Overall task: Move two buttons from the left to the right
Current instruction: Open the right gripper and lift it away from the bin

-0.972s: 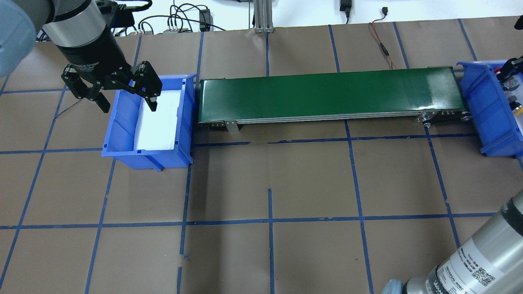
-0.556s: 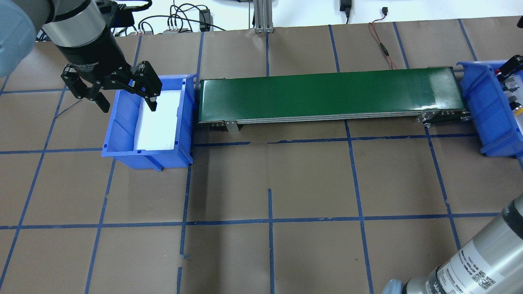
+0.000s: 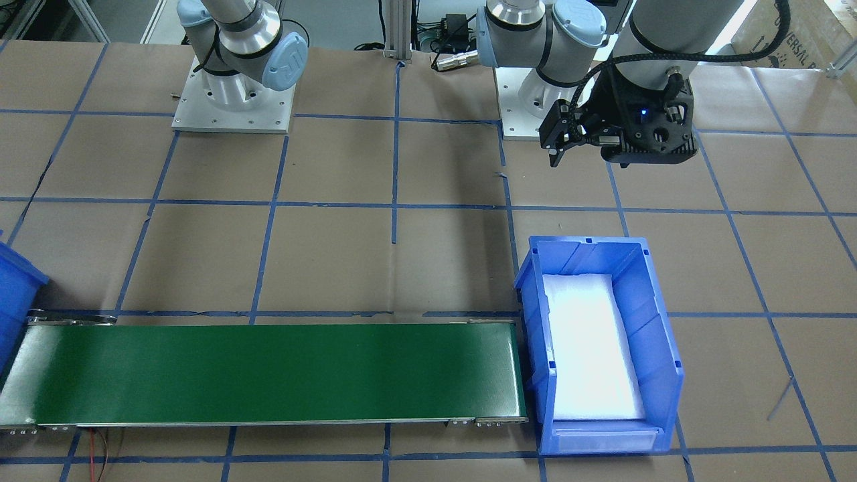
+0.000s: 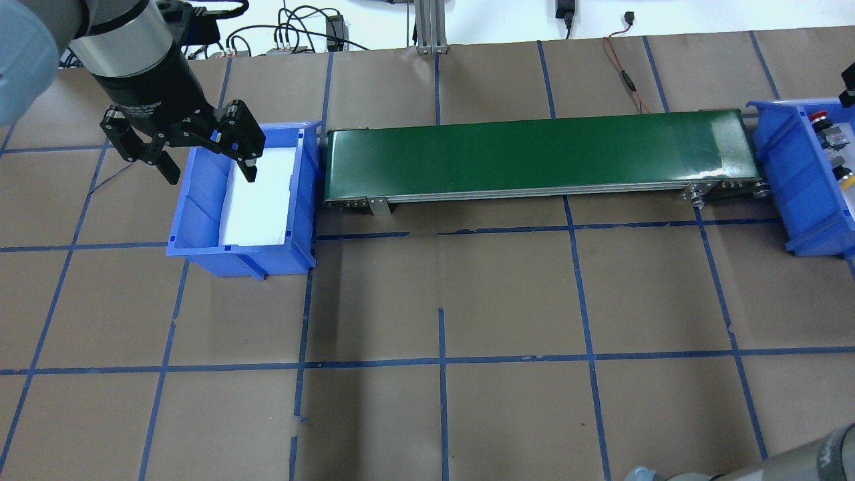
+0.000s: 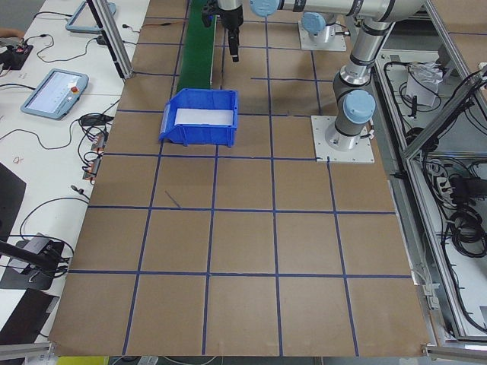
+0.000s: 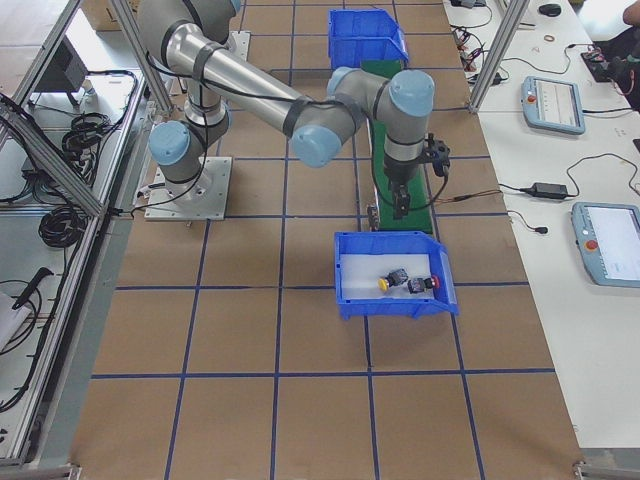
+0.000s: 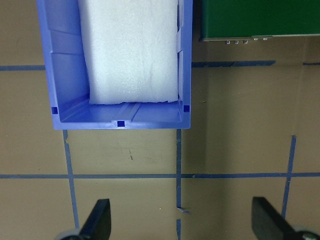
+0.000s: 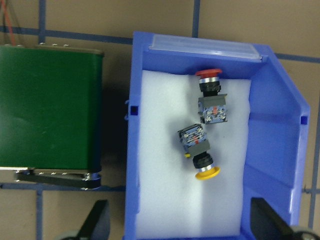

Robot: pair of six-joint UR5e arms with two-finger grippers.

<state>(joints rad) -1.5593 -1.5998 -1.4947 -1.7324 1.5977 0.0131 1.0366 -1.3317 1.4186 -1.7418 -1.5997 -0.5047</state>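
Right arm [image 6: 240,88] withdrew; red button [image 8: 211,97], yellow button [image 8: 200,157] rest in right bin [image 8: 136,165], seemingly done; left end effector [image 4: 211,175], right end effector [image 8: 182,222] released.

Overhead view: the right-hand blue plastic bin [image 4: 775,153] is cropped by the frame edge; the red-capped push-button [image 4: 816,118] and yellow-capped push-button [image 4: 847,175] inside are too small for detail. Right wrist view: the right gripper [image 8: 181,227] shows only fingertips [image 8: 97,222].
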